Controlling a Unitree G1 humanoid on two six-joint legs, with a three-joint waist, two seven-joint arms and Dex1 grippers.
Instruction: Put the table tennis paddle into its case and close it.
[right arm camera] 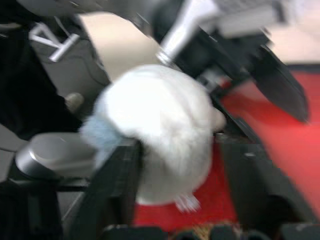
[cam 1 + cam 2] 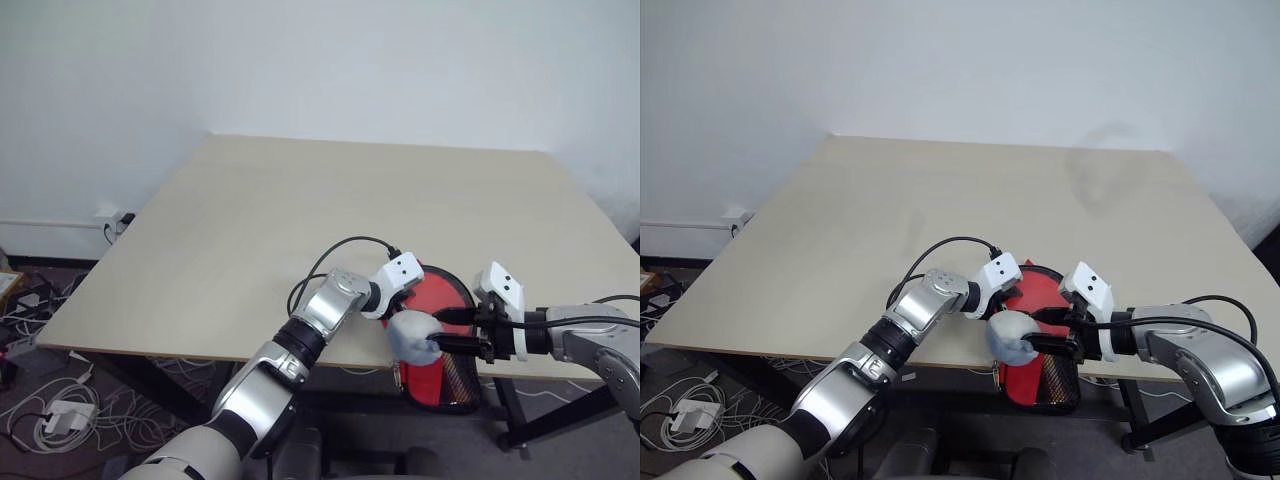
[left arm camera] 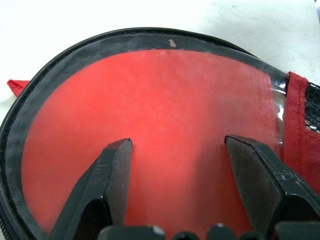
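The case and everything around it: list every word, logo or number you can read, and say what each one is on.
No text can be read.
Case: a faint pale mark shows on the window's black edge, too blurred to read.
Left gripper and right gripper: no lettering on them.
Table: plain, no markings.

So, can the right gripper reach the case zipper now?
Probably not yet: a whitish fluffy ball sits between the right gripper fingers, in front of the case, and the left gripper hovers open over its window.
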